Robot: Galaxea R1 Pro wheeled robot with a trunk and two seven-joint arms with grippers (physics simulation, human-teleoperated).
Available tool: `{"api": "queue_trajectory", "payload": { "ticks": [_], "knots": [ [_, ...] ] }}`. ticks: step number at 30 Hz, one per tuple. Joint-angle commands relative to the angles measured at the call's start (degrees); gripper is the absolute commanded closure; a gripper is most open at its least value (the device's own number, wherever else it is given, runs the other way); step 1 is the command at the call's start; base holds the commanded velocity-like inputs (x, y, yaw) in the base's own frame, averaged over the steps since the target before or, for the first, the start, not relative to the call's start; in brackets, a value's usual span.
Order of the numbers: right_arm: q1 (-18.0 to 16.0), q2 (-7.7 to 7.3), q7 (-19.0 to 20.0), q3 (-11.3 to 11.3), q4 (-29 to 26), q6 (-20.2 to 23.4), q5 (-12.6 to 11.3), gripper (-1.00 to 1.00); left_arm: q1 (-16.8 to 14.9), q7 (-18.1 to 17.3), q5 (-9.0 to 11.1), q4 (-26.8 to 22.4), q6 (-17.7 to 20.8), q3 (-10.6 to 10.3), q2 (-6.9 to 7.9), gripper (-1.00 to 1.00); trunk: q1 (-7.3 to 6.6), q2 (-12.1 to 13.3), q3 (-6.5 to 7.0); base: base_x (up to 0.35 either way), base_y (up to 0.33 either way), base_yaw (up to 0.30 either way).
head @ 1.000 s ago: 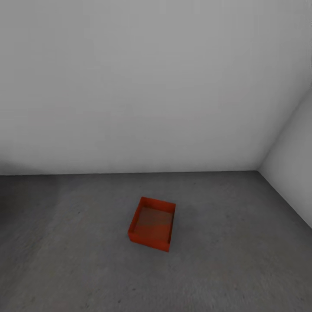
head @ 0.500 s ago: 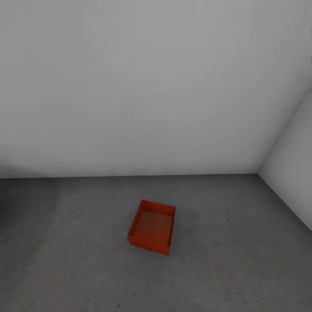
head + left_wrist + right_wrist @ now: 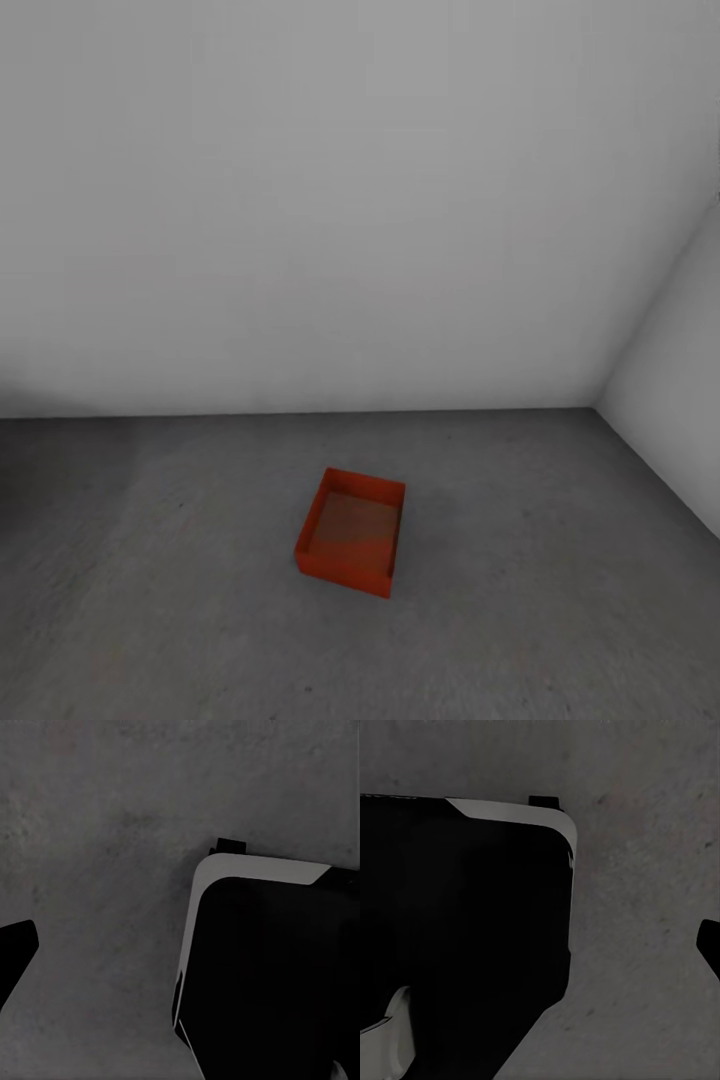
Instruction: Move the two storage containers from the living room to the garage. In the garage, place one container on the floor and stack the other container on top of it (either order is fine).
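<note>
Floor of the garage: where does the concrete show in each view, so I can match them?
Head view: the floor spans the lower part, under the white wall, around the storage container.
Left wrist view: floor beside the robot's dark, white-edged body.
Right wrist view: floor beside that body.
Shared landmark: the mottled grey concrete.

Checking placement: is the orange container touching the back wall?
Apart. The head view shows a wide strip of grey floor between the orange container and the back wall.
</note>
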Motion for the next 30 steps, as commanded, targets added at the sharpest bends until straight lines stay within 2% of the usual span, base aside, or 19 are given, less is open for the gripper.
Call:
{"api": "queue_trajectory", "payload": {
  "ticks": [1,22,30],
  "knots": [
    [-0.1,0.03,-0.2,0.5,0.2,-0.3,-0.2,-1.0,0.0,0.1,0.5,0.1,-0.2,-0.2,0.0,-1.0,0.03,-0.1,-0.01,0.0,0.0,0.0],
    [-0.1,0.03,-0.3,0.5,0.2,-0.3,-0.2,-1.0,0.0,0.1,0.5,0.1,-0.2,-0.2,0.0,-1.0,0.03,-0.1,1.94,0.0,0.0,0.0],
    [-0.1,0.66,-0.3,0.5,0.2,-0.4,-0.2,-1.0,0.0,0.1,0.5,0.1,-0.2,-0.2,0.0,-1.0,0.03,-0.1,2.68,0.0,0.0,0.0]
  ]
}}
